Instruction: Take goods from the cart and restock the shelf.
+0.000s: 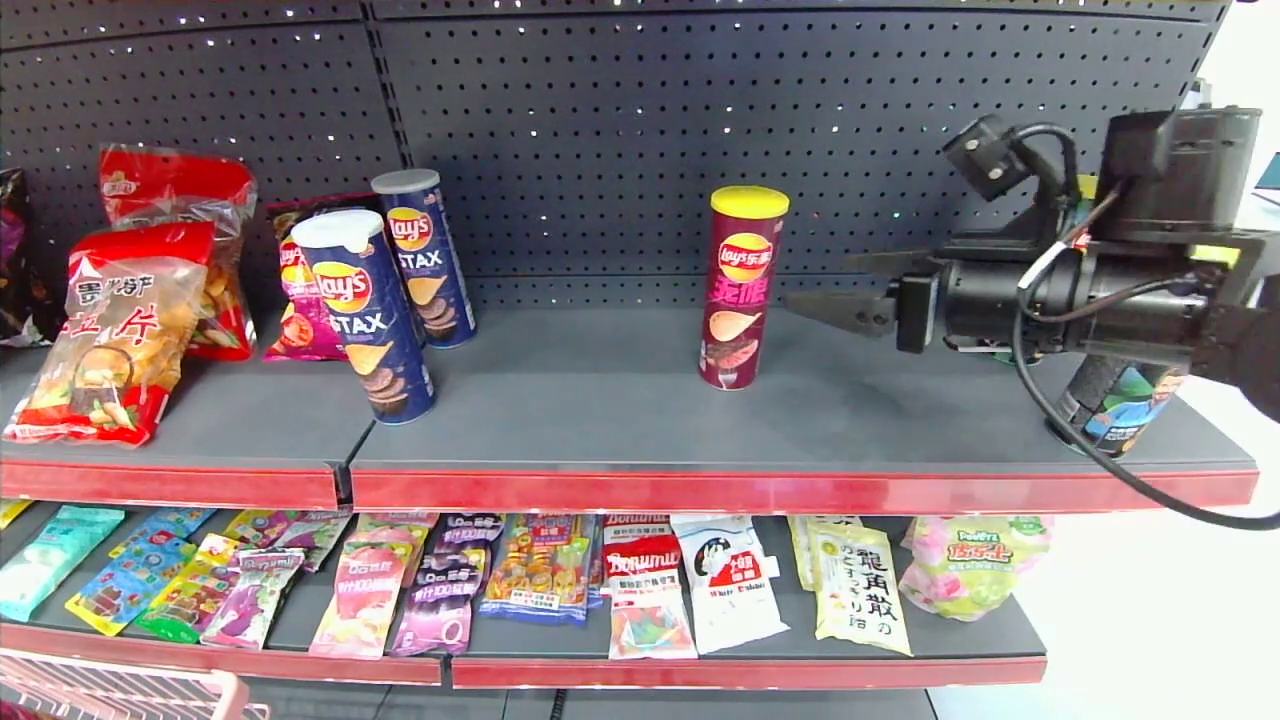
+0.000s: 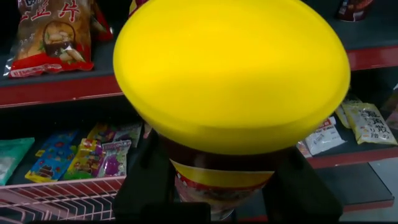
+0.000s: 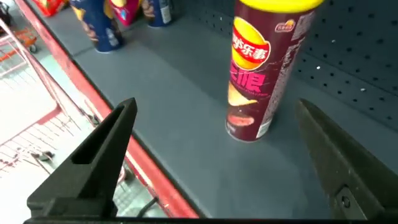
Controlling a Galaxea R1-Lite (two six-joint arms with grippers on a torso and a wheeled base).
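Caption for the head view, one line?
Open right pincer beside, not touching, an upright maroon can on the upper shelf.

The head camera faces the shelf [image 1: 600, 400] squarely, tilted down. The right wrist camera skims the upper board, close to a maroon can [image 3: 255, 74] — shared with the head view. The left wrist camera sits right above a yellow-lidded can [image 2: 230, 68], facing lower packets [image 2: 93, 158].

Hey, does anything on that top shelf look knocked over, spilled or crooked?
Nothing is spilled or knocked over. The maroon can stands upright in the middle of the top shelf. The front blue can on the left seems to lean, though that could be the camera's angle.
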